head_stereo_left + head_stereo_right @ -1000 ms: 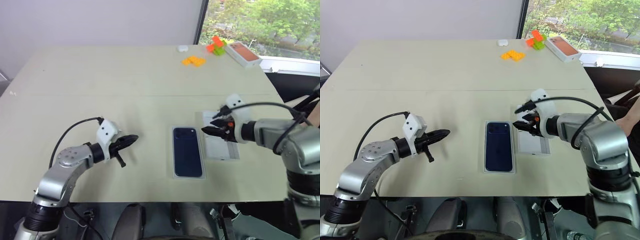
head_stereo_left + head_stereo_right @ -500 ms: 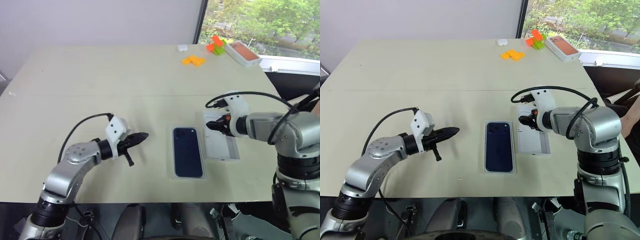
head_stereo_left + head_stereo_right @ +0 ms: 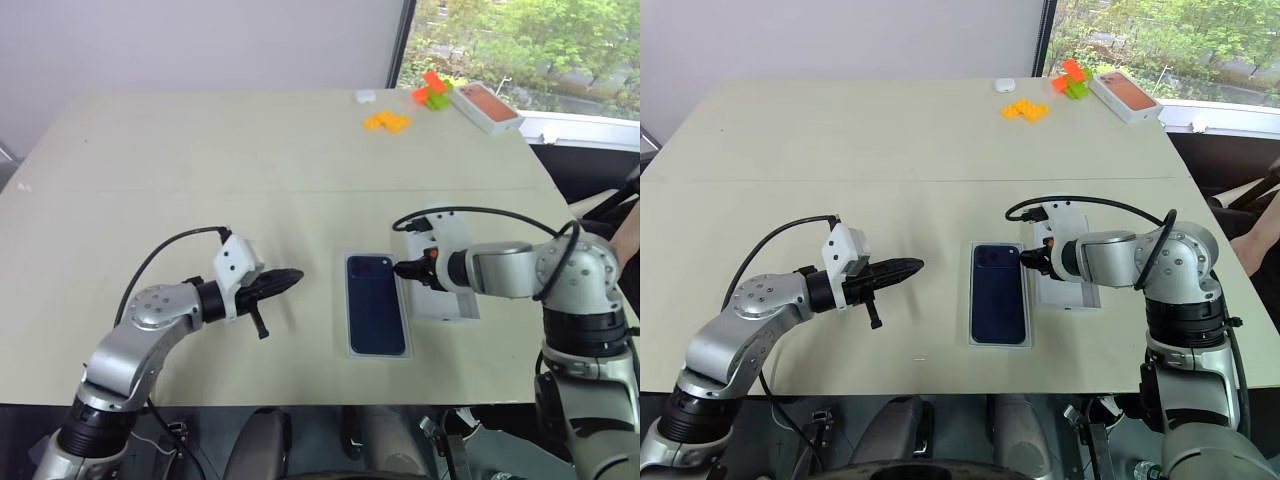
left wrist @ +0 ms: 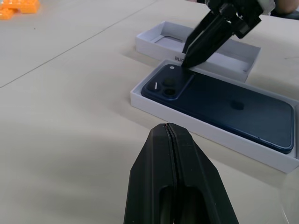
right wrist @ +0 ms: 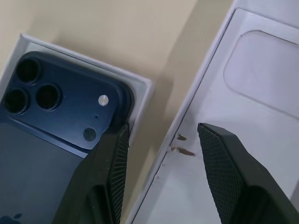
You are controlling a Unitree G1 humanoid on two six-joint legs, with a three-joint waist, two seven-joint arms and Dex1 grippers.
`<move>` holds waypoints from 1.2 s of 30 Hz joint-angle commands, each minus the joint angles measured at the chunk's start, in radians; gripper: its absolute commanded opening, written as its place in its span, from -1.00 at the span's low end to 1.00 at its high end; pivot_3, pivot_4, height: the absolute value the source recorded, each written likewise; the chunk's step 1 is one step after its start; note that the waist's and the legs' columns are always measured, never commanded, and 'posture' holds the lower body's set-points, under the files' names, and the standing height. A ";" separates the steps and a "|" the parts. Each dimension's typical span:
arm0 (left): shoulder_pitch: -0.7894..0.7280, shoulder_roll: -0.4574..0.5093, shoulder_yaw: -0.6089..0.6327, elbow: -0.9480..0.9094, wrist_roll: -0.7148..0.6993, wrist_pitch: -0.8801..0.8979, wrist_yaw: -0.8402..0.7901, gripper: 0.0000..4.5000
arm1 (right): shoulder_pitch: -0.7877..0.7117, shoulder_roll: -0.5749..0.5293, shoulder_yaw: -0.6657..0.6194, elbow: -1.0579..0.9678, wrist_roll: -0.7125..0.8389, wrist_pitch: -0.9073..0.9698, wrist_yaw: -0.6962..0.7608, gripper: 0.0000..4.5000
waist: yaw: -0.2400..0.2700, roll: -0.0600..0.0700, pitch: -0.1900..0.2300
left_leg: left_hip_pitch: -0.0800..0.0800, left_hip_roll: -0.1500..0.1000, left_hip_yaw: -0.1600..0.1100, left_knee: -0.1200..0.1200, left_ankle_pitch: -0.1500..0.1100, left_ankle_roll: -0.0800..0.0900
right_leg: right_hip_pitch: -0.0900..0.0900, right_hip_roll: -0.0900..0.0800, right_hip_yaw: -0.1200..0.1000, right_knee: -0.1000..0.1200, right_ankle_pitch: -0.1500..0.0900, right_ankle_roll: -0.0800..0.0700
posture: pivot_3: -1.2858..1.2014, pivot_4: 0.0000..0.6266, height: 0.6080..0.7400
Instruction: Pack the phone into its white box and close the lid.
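Note:
The dark navy phone (image 3: 375, 305) lies back up inside the shallow white box (image 4: 210, 133) at the table's near middle. Just to its right lies the lid (image 3: 447, 300), open side up, with a white card with a rounded recess in it. My right gripper (image 5: 163, 172) is open and points down at the far end of the two. One finger (image 5: 107, 177) is over the box's corner by the phone's cameras, the other (image 5: 224, 172) over the lid's inside. My left gripper (image 3: 290, 275) is shut and empty, hovering left of the box and pointing at it.
At the far right corner of the table stand an orange-red-topped box (image 3: 485, 107), red and green blocks (image 3: 432, 93), orange bricks (image 3: 387, 122) and a small white object (image 3: 365, 97). The table's front edge runs just below the white box.
My right gripper has rolled and sunk. My left gripper has moved a little right toward the box.

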 commanded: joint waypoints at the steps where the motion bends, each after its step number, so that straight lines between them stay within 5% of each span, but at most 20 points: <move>1: -0.004 0.000 0.013 -0.018 -0.010 -0.010 0.003 -1.00 | -0.002 0.007 -0.037 0.033 0.123 0.007 -0.145 0.07 | 0.001 0.000 0.000 | 0.000 0.000 0.000 0.000 0.000 0.000 | 0.000 0.000 0.000 0.000 0.000 0.000 | 0.03 -0.52 1.00; 6: 0.004 0.003 0.019 -0.021 -0.015 -0.007 0.004 -1.00 | -0.027 -0.020 -0.042 0.087 0.301 -0.039 -0.290 0.07 | 0.001 0.000 0.000 | 0.000 0.000 0.000 0.000 0.000 0.000 | 0.000 0.000 0.000 -0.001 0.000 0.000 | 0.03 -0.52 1.00; 15: -0.004 0.002 0.020 -0.007 -0.024 -0.005 0.004 -1.00 | -0.040 -0.216 0.146 0.078 0.673 -0.295 -0.448 0.07 | -0.002 0.000 0.000 | -0.001 0.000 0.000 0.000 0.000 0.000 | 0.000 0.000 0.000 -0.001 0.000 0.000 | 0.03 -0.52 1.00; 36: 0.006 0.007 0.027 -0.029 -0.062 0.005 -0.011 -1.00 | 0.034 -0.293 0.318 0.030 0.685 -0.427 -0.484 0.07 | 0.002 0.000 0.000 | -0.001 0.002 0.000 0.000 0.000 0.000 | 0.000 0.002 0.000 -0.002 0.000 0.000 | 0.03 -0.52 1.00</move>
